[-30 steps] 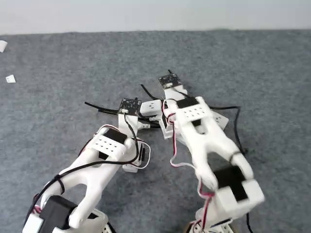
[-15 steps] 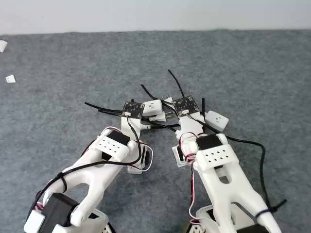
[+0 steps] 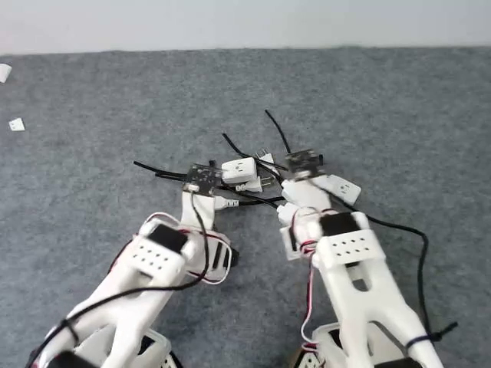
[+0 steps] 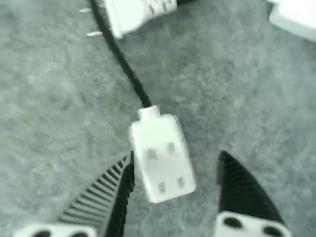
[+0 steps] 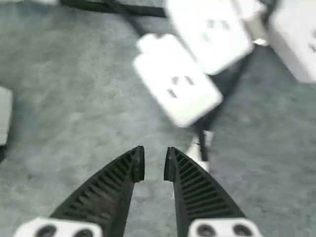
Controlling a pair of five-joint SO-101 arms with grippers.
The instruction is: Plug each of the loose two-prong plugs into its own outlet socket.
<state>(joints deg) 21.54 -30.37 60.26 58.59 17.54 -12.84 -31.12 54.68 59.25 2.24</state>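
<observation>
Closest to me, my left gripper [image 4: 176, 168] stands wide open over the grey carpet [image 4: 44, 98] and holds nothing. An outlet socket [image 4: 162, 155] lies between its fingers, just beside one and apart from the other. The block lies flat with its slotted face up. Its long axis runs straight away from me, and its black cable [image 4: 126, 69] leaves from the far end. Past it, across that cable, lies a loose two-prong plug [image 4: 136, 12]. Its body is crosswise to the socket and its prongs [image 4: 91, 33] are level with the carpet. My right gripper [image 5: 154, 160] has its fingers drawn almost together with only a slit between them, and they grip nothing. Ahead of it a second socket block [image 5: 177, 86] lies slantwise, face up. Another white block [image 5: 212, 27] sits behind that one, touching it or nearly so. From above I see what my wrists miss: the white blocks [image 3: 240, 169] and cables [image 3: 161, 172] bunched in one tangle between my two arms.
</observation>
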